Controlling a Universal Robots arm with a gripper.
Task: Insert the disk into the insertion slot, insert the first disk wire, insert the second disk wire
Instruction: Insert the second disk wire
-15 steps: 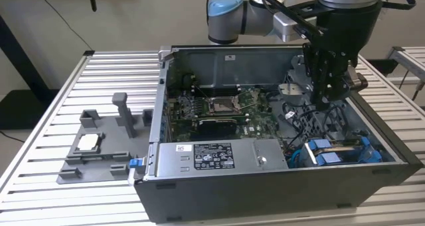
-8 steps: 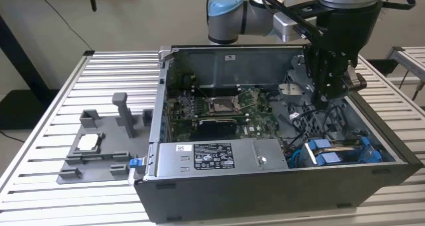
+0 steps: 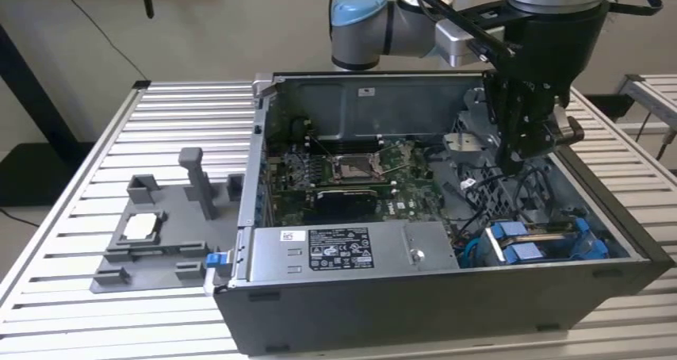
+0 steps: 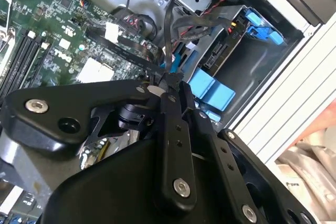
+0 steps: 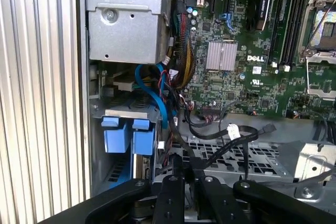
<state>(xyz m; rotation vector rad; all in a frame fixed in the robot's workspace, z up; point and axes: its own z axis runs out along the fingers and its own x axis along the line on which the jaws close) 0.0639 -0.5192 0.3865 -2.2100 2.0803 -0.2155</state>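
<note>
1 hand [image 4: 169, 83], 2 black fingers [image 4: 176, 129]. Tips are pressed nearly together, pinching 1 thin black wire [image 4: 168, 30]. In the second wrist view the wire leaves the tips and runs up past the loose cabling toward the case wall.

In the exterior view the hand hangs from 1 arm [image 3: 550, 27], reaching down inside the open computer case [image 3: 423, 312] on the exterior view's right. It sits above 1 bundle of loose wires [image 3: 481, 189] between the motherboard and the drive cage.

1 disk [image 3: 541, 235], in its blue frame, sits in the insertion slot [image 4: 252, 59] at the case's near corner on the exterior view's right, just below the hand. Can't tell if it is seated all the way.

The first wrist view shows 2 blue tabs [image 5: 118, 135] side by side on the cage. 1 blue flat cable [image 5: 157, 95] loops from just beside them toward the power-supply box.

1 grey power-supply box [image 3: 338, 249] lies along the case's near edge, just beside the cage. 1 green motherboard [image 3: 407, 189] sits behind it, carrying 1 square socket [image 3: 349, 167].

Outside the case, 1 grey fixture [image 3: 158, 253] sits on the slatted table [image 3: 63, 296] on the exterior view's left, well apart from the hand. 1 small silver square part [image 3: 141, 227] lies in it.
</note>
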